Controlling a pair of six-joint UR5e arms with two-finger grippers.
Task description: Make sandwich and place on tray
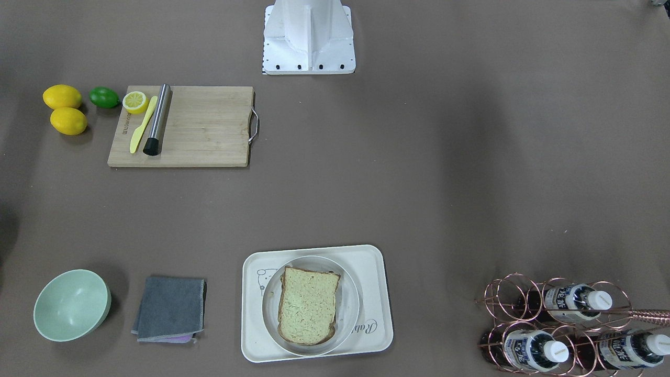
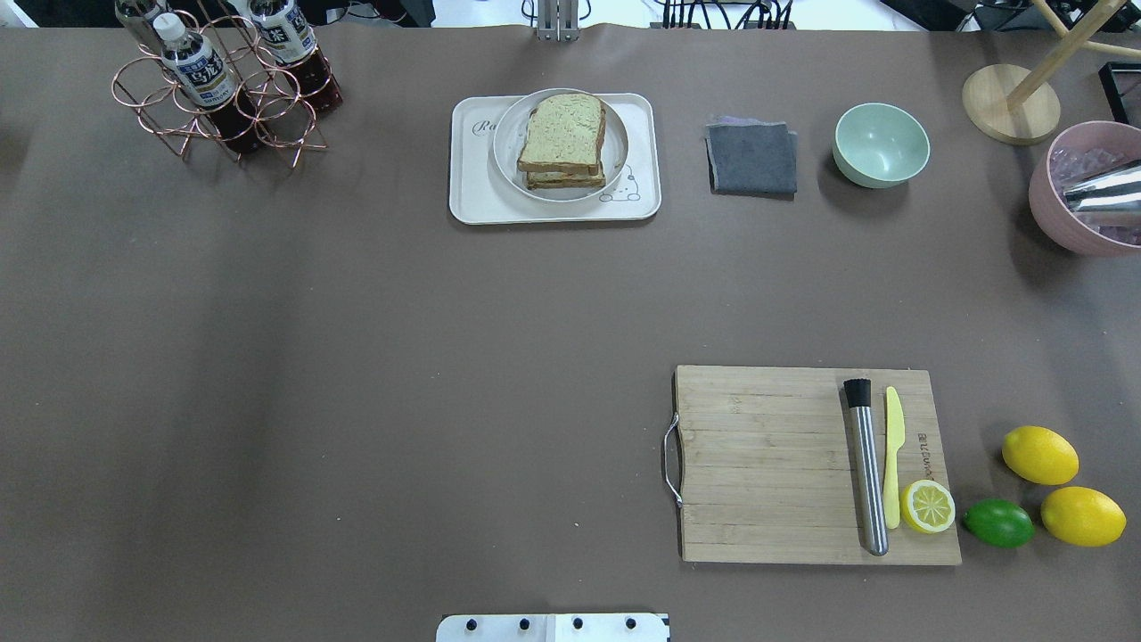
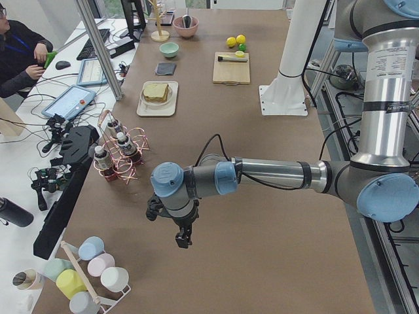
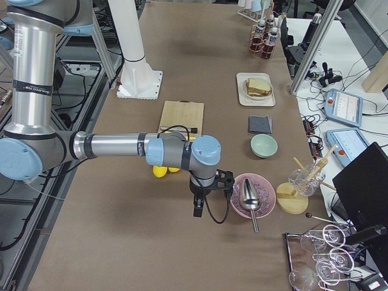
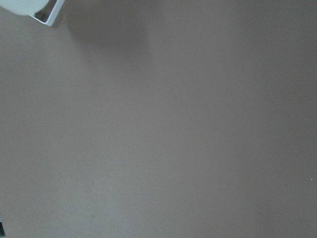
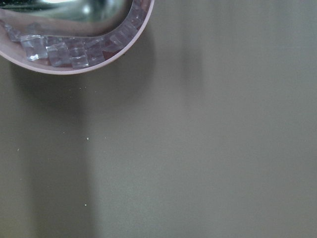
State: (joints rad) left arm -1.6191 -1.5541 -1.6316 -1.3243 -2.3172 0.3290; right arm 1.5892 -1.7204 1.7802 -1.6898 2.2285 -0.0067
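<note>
**Finished sandwich sits on a plate in the tray; both arms hang over the table ends**

Seen from overhead, left to right along the far edge: a wire rack of bottles [image 2: 207, 80], then the cream tray [image 2: 472, 194] holding a round plate [image 2: 508, 165] with the stacked sandwich [image 2: 562, 134] on it, then a grey cloth [image 2: 751, 159] and a green bowl [image 2: 881, 144]. The left gripper [image 3: 183, 237] hangs over bare table. The right gripper [image 4: 198, 208] hangs beside a pink bowl [image 4: 253, 197]. I cannot tell whether either gripper is parted or closed.

Silver-tube left arm [image 3: 268, 173], right arm [image 4: 112, 145]: pale-blue joint caps [image 3: 167, 178], grey housings, black wrist cables [image 3: 208, 145]. Black left gripper [image 3: 183, 241], right gripper [image 4: 197, 210]. White bolted pedestal [image 1: 309, 39].
</note>
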